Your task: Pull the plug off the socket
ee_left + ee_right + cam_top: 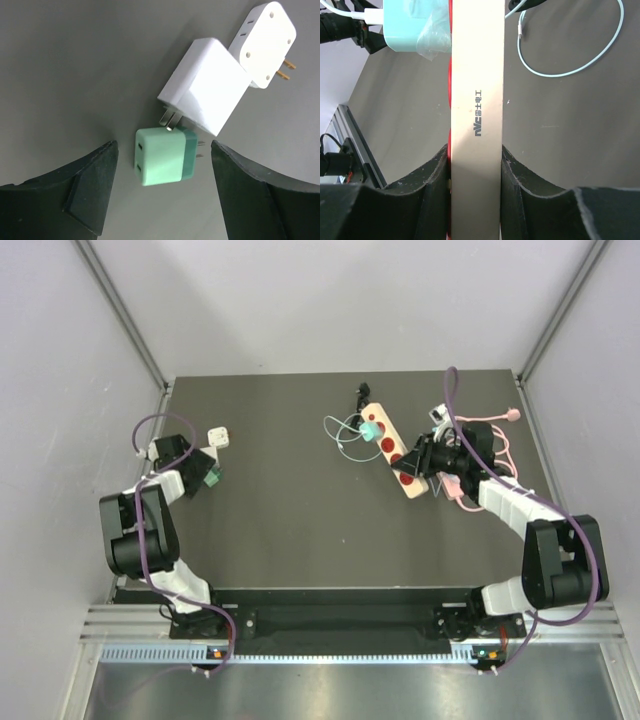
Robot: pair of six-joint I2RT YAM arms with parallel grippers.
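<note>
A cream power strip [393,452] with red sockets is held up off the table, right of the table's centre. A teal plug [372,427] with a white cable sits in its far end. My right gripper [420,462] is shut on the strip's near part. In the right wrist view the fingers [432,185] press both long sides of the strip [476,100], and the teal plug [407,25] shows at top left. My left gripper [205,473] is open at the far left, above a loose mint-green adapter [162,156] that lies on the table between its fingers, untouched.
A white charger [202,92] and a white adapter [262,42] lie just beyond the green one. A pale blue cable [570,70] loops beside the strip. Pink cables [500,445] and a small black plug [360,395] lie near the right arm.
</note>
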